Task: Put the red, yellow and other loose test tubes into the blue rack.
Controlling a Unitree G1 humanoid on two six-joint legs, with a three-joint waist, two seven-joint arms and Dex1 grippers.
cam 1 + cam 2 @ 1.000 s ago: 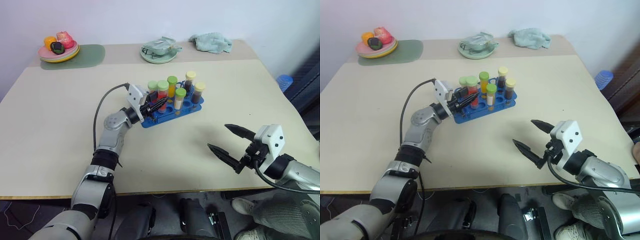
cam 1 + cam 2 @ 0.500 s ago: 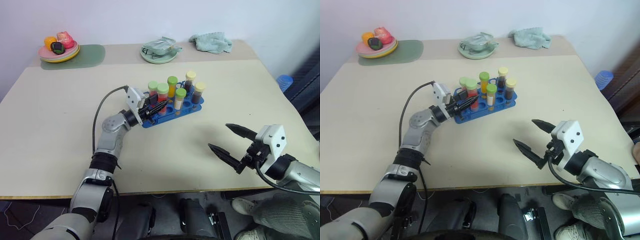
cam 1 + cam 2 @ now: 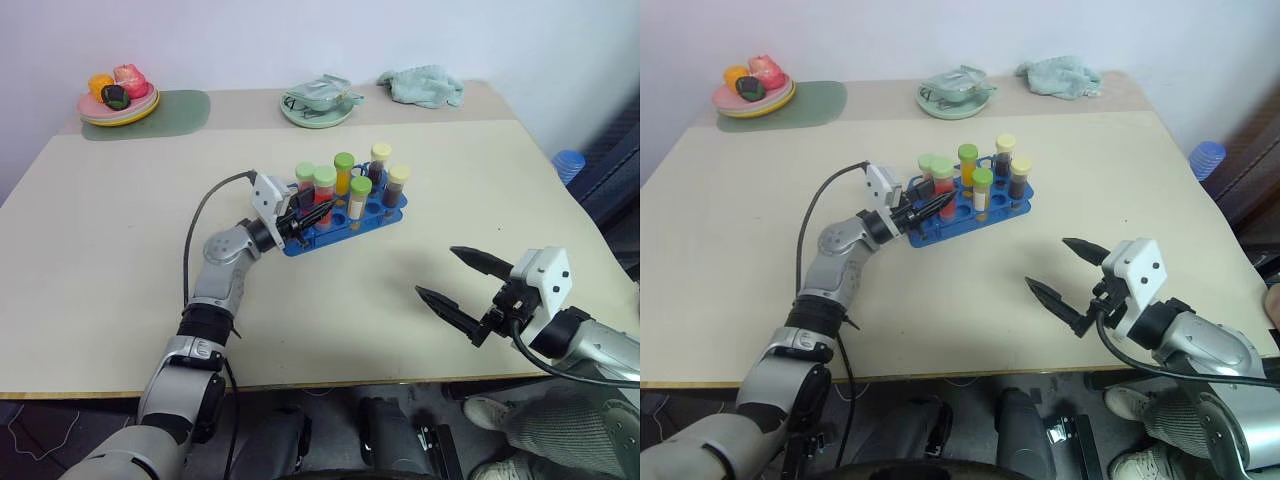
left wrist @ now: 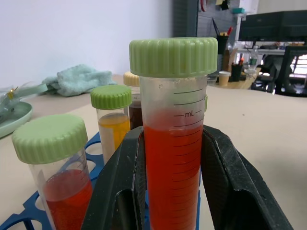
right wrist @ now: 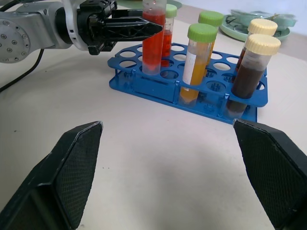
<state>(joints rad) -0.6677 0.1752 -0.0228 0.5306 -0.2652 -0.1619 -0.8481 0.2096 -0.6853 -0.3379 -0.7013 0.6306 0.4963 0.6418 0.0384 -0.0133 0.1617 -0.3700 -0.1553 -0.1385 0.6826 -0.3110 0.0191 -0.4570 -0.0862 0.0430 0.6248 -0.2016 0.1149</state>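
Far left at the back there's a plate of fruit (image 3: pixel 118 106) sitting on a green mat (image 3: pixel 175 108), well away from everything else on the beige table (image 3: pixel 100 230)

Further in, the left gripper (image 3: pixel 318 210) reaches to the near-left end of the blue rack (image 5: pixel 192 93) and its two black fingers (image 4: pixel 225 182) are clamped tight on a red tube with a green cap (image 4: pixel 173 143). That tube stands upright with its bottom just above the rack's holes, pretty clear in the right wrist view

The rack sits around the middle of the table, angled a bit. Other tubes already standing in it: another red tube with a green cap (image 4: pixel 60 177) just beside the gripped one, a yellow tube with a green cap (image 5: pixel 195 62) and white label, a second yellow-ish green-capped tube (image 3: pixel 344 172) further back, and two dark brown tubes with cream caps (image 5: pixel 249 72) at the right end

Behind the rack at the table's back edge there's a pale green plate (image 3: pixel 318 110) with some stuff on it, and a teal cloth (image 3: pixel 422 85) bunched up to the right of that

Over on the right, the right gripper (image 3: pixel 460 285) hangs above the near-right bit of the table, well apart from the rack, fingers spread wide with nothing between them. A blue round thing (image 3: pixel 568 162) sits off the table's right edge, can't tell what it is
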